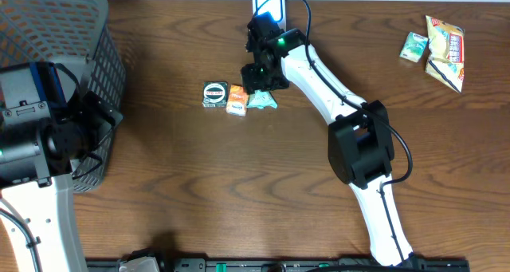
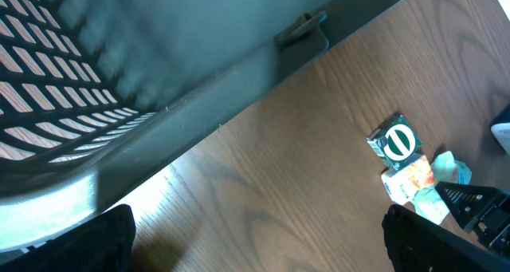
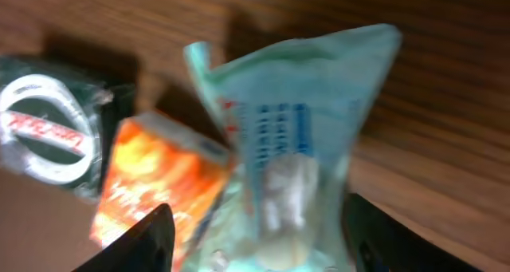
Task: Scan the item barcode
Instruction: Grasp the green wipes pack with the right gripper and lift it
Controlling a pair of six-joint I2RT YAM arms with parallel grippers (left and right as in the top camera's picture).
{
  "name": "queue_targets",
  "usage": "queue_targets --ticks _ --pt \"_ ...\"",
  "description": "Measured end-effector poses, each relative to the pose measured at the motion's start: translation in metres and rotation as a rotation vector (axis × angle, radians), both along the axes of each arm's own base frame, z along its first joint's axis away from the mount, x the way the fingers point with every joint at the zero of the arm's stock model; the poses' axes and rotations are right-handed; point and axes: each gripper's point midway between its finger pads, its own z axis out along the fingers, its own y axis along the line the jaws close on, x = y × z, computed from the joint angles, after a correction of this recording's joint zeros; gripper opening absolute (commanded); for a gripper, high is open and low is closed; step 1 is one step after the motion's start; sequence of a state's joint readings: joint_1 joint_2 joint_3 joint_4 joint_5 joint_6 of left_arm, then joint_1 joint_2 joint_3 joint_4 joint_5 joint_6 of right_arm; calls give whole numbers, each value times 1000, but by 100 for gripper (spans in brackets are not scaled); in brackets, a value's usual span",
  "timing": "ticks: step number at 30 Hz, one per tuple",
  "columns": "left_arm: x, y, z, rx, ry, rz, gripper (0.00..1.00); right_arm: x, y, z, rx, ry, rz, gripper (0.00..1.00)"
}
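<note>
Pinch soft, light, crinkly pale-green plastic packet [image 3: 311,120] gently mid-body, right gripper [image 3: 259,236] fingers apart astride it, left gripper [image 2: 259,240] fingers spread, empty.

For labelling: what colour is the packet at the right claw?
The packet is pale mint; right wrist view.

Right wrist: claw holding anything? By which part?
Cannot tell. The right claw straddles the mint-green packet at the end nearest the camera, one finger on each side. A closed pinch on it isn't visible.
</note>
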State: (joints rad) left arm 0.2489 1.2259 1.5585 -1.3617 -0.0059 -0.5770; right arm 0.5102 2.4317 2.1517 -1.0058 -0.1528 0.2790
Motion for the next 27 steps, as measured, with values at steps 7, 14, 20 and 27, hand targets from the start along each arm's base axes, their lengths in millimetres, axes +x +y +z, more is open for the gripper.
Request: queue_targets --ticks 7,14,20,27 --pt "0 0 0 0 0 0 98 13 -21 -2 -134 -74 -88 49" --pt "0 0 0 0 0 0 98 16 -8 1 -142 -126 -68 45" --pt "0 0 0 0 0 0 98 7 10 1 -173 -165 -16 43" --pt "0 0 0 0 0 0 98 7 9 -16 -204 -193 -15 39"
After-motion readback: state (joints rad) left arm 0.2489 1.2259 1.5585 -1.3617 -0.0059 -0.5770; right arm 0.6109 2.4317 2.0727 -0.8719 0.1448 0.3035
